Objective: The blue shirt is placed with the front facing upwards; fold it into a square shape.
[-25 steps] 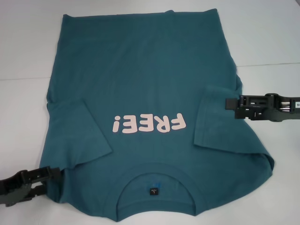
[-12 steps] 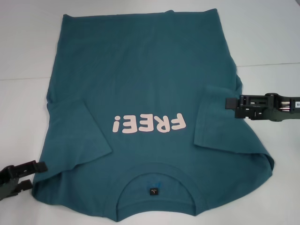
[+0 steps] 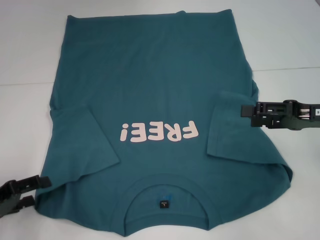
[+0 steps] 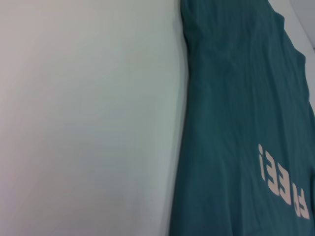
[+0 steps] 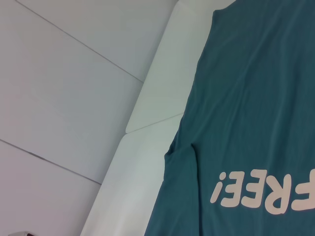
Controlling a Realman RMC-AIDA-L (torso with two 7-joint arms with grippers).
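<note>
Looking at the blue shirt [image 3: 155,110], you see it flat on the white table [image 3: 30,60], both sleeves folded inward. Your left gripper [image 3: 22,192] beside the shoulder and right gripper [image 3: 247,111] at the sleeve hold nothing; the left one is open, but I cannot tell the right one's opening. A careless sideways push can undo the sleeve folds.

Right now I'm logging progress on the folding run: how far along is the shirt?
Early stage. Done: both sleeves of the blue shirt lie folded inward beside the FREE! lettering. In hand: the right gripper sits at the right sleeve; the left gripper is at the shirt's near left edge. Left: the body is unfolded, not square.
</note>
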